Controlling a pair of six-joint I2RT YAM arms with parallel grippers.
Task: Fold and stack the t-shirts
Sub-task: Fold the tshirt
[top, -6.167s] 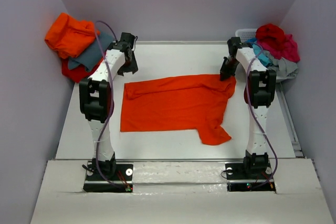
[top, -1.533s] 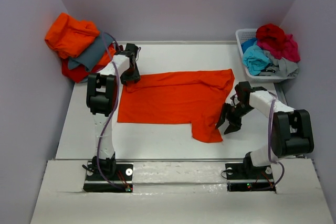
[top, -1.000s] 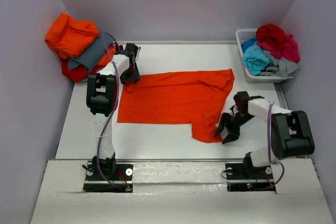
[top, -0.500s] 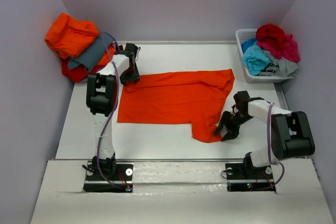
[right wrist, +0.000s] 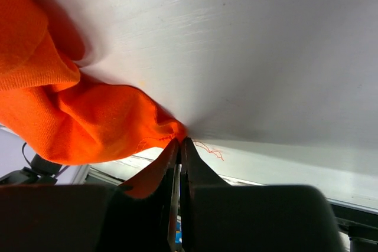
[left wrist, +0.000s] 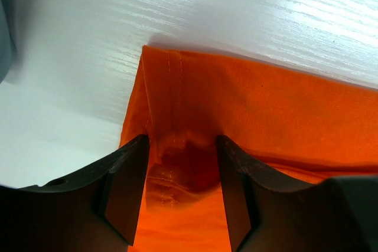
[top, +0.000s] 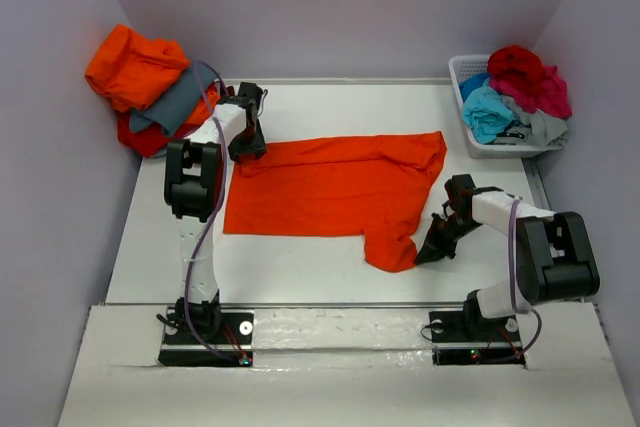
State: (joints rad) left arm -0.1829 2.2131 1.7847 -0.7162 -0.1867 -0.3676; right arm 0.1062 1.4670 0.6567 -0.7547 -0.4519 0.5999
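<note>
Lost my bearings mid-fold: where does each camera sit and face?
Top external: above, behind the robot, looking down on table, orange t-shirt, left arm, right arm.
Left wrist: on left arm, looking past left hand straddling a shirt corner.
Right wrist: on right arm, looking past right hand shut on the shirt's edge.
Shared: all show the t-shirt.

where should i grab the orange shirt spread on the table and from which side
Probably its edges: the orange t-shirt lies flat, so only rims lift. The near-right sleeve bulges up; come low from the right, as the right gripper does, shut on its tip. The far-left hem corner suits a pinch from above, where the left gripper straddles it open.
</note>
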